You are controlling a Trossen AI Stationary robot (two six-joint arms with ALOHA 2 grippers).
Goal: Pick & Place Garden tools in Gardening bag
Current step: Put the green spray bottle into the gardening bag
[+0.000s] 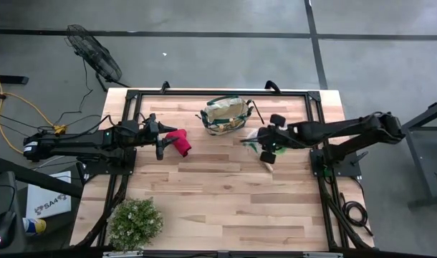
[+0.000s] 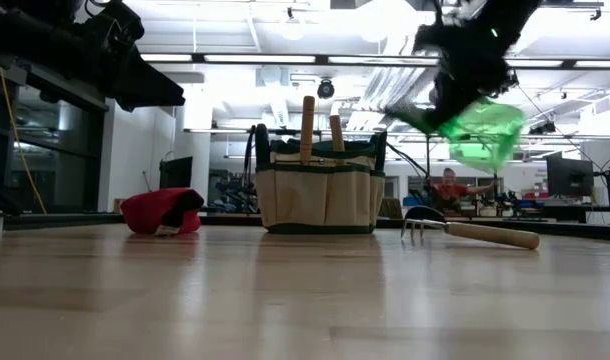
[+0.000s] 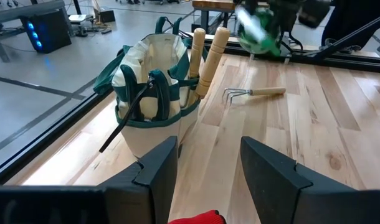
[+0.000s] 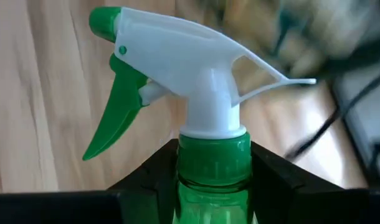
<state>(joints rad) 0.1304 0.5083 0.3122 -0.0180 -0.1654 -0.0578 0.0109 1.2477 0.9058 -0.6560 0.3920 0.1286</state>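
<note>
The beige gardening bag [image 1: 226,115] with green trim stands upright at the table's far middle, with two wooden handles [image 2: 308,125] sticking out of it. A wooden-handled wire rake [image 2: 470,232] lies flat on the table to its right. Above the rake my right gripper [image 1: 263,145] is shut on the green translucent sprayer [image 2: 482,130]. The red glove lies on the table left of the bag. My left gripper [image 3: 209,162] stands open just above and beside it, pointing at the bag, with nothing between its fingers. My right gripper pinches the sprayer's green neck collar [image 4: 213,155], just under the white trigger head [image 4: 190,56], between its two fingers. The fingers slant down from the table's right side. The sprayer is lifted clear of the table, and its bottle body [image 2: 485,135] is tilted.
A bushy green plant [image 1: 135,222] stands at the table's near left corner. A black frame rail [image 1: 218,92] runs along the far edge behind the bag. Bare wooden tabletop [image 1: 226,201] fills the near middle and right.
</note>
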